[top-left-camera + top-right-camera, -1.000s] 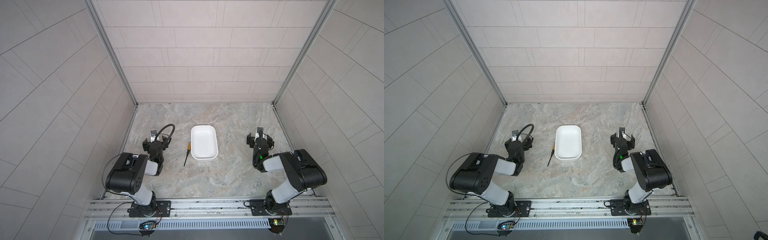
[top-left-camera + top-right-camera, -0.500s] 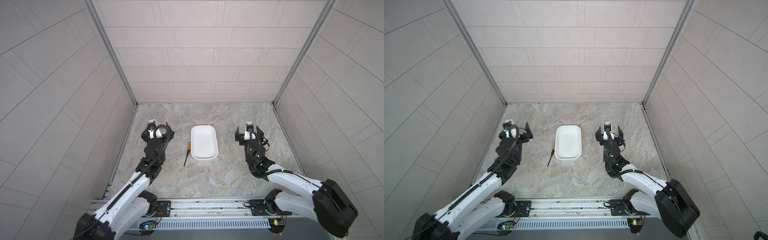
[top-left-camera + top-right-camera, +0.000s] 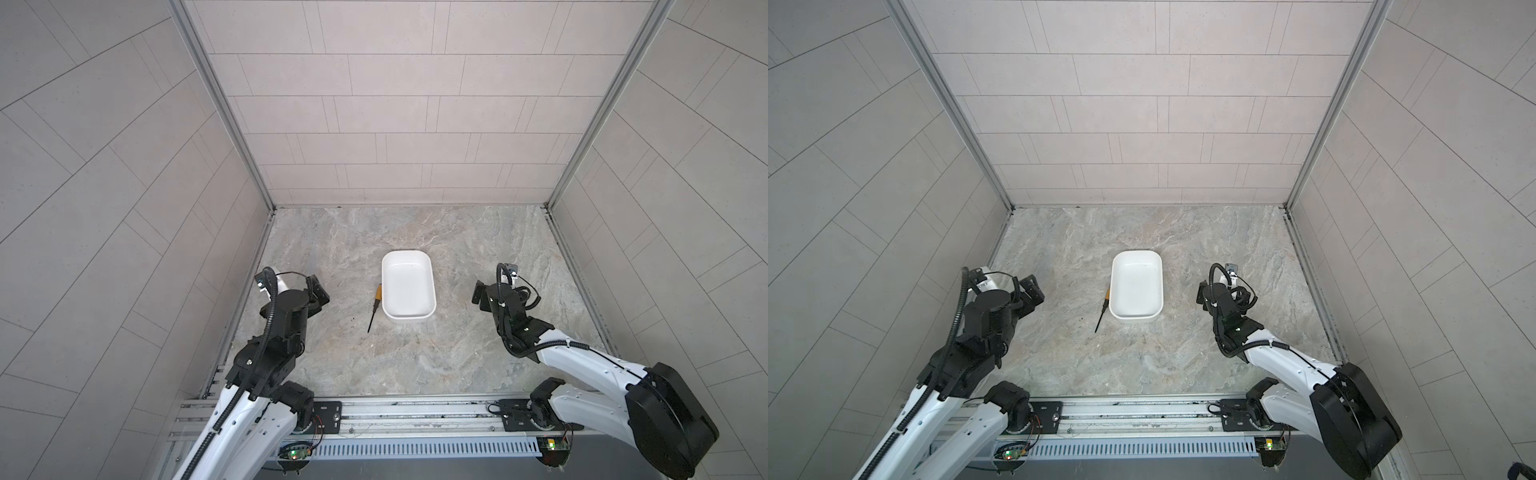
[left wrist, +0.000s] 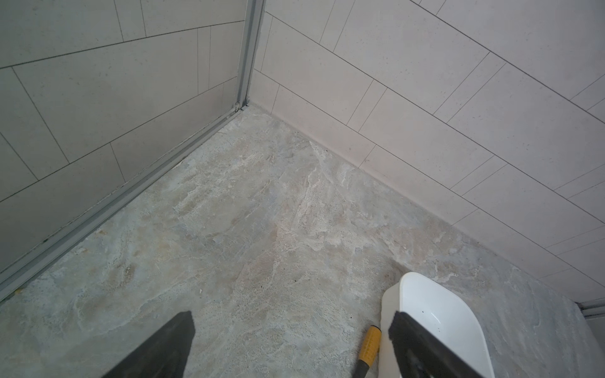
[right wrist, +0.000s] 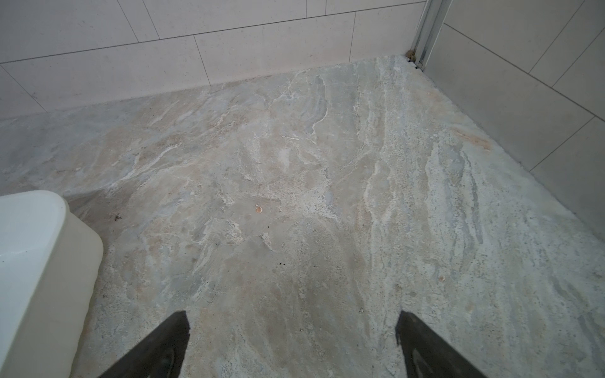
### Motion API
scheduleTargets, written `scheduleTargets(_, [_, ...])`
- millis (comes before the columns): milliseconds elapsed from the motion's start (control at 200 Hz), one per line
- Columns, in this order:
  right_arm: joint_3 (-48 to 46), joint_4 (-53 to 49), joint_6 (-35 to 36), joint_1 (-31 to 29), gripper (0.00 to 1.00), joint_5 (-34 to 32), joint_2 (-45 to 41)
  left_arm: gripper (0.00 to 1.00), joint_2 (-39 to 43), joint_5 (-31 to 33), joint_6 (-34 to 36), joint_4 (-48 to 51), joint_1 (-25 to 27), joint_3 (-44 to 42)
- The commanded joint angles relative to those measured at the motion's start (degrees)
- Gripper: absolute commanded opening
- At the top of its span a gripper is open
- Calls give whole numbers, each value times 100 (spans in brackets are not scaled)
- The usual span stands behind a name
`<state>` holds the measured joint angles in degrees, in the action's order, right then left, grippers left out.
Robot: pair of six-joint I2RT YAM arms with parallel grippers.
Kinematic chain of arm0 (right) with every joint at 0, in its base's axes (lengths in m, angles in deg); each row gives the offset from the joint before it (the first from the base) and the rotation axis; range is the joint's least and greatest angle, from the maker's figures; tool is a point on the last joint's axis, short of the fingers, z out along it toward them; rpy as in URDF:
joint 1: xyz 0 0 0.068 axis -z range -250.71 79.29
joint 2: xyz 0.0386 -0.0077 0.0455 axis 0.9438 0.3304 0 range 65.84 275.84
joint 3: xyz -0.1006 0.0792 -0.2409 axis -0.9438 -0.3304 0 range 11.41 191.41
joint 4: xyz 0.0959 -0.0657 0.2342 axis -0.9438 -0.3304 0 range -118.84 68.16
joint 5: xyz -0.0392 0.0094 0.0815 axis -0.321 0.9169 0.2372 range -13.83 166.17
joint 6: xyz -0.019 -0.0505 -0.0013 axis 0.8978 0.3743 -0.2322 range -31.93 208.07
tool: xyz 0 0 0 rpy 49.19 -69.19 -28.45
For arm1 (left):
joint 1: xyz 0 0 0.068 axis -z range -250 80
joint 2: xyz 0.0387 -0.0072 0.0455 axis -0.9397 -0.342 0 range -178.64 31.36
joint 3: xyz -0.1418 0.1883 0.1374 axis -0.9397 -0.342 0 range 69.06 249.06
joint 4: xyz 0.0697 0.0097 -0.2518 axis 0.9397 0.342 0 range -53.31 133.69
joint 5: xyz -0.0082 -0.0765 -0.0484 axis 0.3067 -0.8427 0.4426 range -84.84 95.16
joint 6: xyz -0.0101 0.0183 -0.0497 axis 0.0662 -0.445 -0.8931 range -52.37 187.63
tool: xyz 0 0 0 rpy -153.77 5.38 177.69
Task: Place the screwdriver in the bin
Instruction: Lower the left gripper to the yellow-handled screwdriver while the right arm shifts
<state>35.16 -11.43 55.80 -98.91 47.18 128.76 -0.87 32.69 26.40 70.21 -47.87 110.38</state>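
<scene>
- Bin (image 3: 409, 325): shallow white tray at the middle of the marbled tabletop (image 3: 415, 365).
- Screwdriver (image 3: 373, 311): lies flat on the tabletop just beside the bin's left wall, with the yellow handle far and the tip near.
- Left fingers (image 4: 163, 347): spread wide apart, gripping nothing, left of the screwdriver.
- Right fingers (image 5: 157, 347): spread wide apart, gripping nothing, right of the bin.

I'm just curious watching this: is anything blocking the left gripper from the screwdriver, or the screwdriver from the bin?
Nothing visible does. Only bare table lies between the open left gripper and the screwdriver. It lies right beside the bin, so only the bin's own low wall must be cleared.
</scene>
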Motion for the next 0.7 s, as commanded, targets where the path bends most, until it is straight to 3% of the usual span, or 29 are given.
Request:
scheduleTargets(0, [-75, 133, -549, 0, 99, -323, -156, 100, -18, 229, -824, 1256, -54, 166])
scheduleTargets(205, [-309, 549, -441, 5, 99, -257, -259, 97, 100, -1419, -395, -452, -68, -781])
scheduleTargets(460, [-240, 337, -348, 19, 99, -143, -338, 85, -1830, -3000, -201, -1818, -60, -1110])
scheduleTargets(550, [-368, 774, -162, 26, 99, 198, -248, 83, -2267, -3103, -141, -2071, -64, -1150])
scheduleTargets(695, [22, 463, 74, 26, 94, 570, -72, 83, -2858, -3454, 115, -2655, -60, -1129])
